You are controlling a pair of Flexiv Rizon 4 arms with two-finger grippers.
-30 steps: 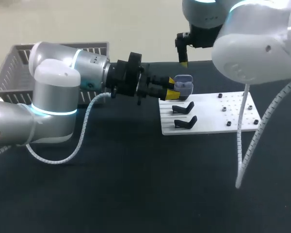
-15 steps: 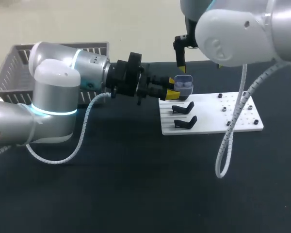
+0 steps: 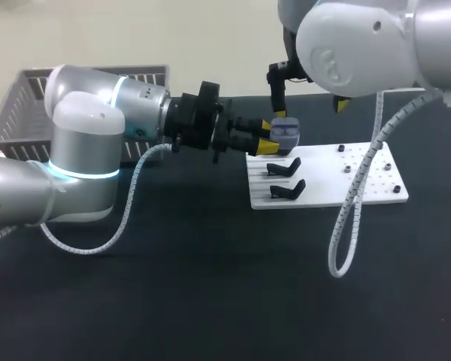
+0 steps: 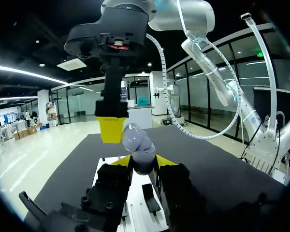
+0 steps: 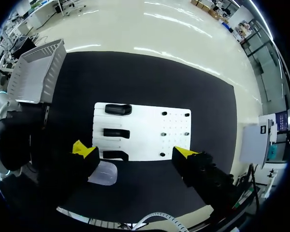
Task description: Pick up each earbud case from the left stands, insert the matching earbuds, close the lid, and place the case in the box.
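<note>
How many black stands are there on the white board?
3. All are in one row on the white board: the end stand, the middle stand, and the last stand, next to the earbud case.

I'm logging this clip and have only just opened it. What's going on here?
The left gripper is shut on a small grey earbud case, holding it by the edge of the white board with its black stands. The right gripper hangs over the case with its fingers wide open and one yellow tip right beside the lid, which is still partly open. The basket sits behind the left arm.
</note>
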